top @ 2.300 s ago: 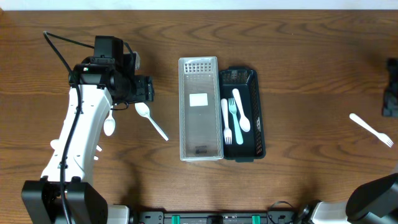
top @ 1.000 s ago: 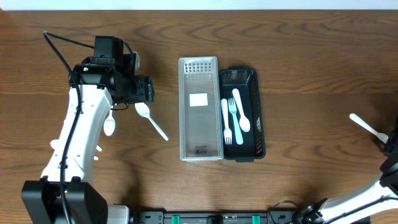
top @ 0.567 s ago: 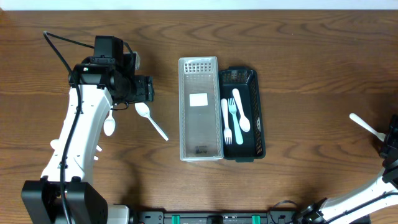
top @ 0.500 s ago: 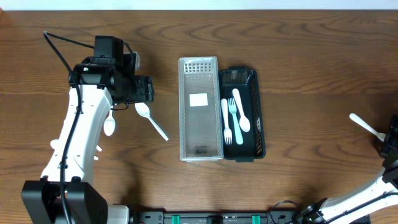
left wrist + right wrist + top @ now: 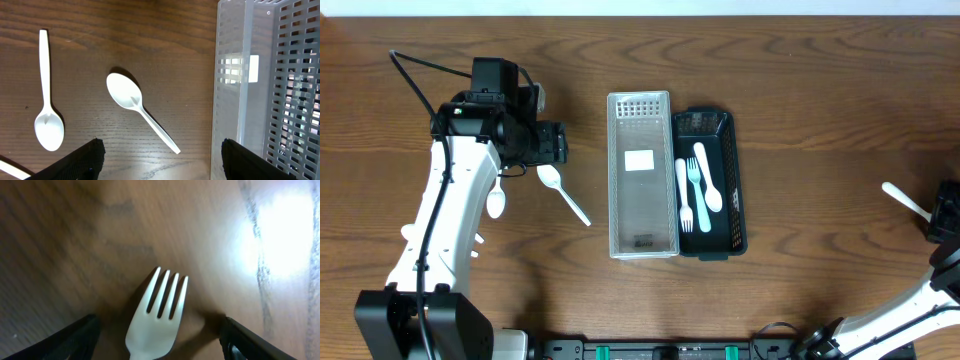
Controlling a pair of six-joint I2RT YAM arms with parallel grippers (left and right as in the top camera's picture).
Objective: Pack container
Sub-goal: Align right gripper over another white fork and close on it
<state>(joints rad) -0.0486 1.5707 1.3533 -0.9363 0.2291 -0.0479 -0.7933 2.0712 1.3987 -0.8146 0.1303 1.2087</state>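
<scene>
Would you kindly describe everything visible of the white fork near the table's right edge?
The white fork looks like glossy plastic, with four tines and a slim handle. It lies flat and slanted on the wooden table, near its right edge. The tined end lies beneath the right gripper, between its open jaws, which stand clear of it on either side; nothing else touches it.

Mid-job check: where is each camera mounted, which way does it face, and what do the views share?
Overhead: above table, looking straight down; left arm, right hand at edge.
Left wrist: looks down at two spoons and clear container; own fingertips below.
Right wrist: close over fork; fingertips at corners.
Shared: overhead also shows those spoons and the fork.
</scene>
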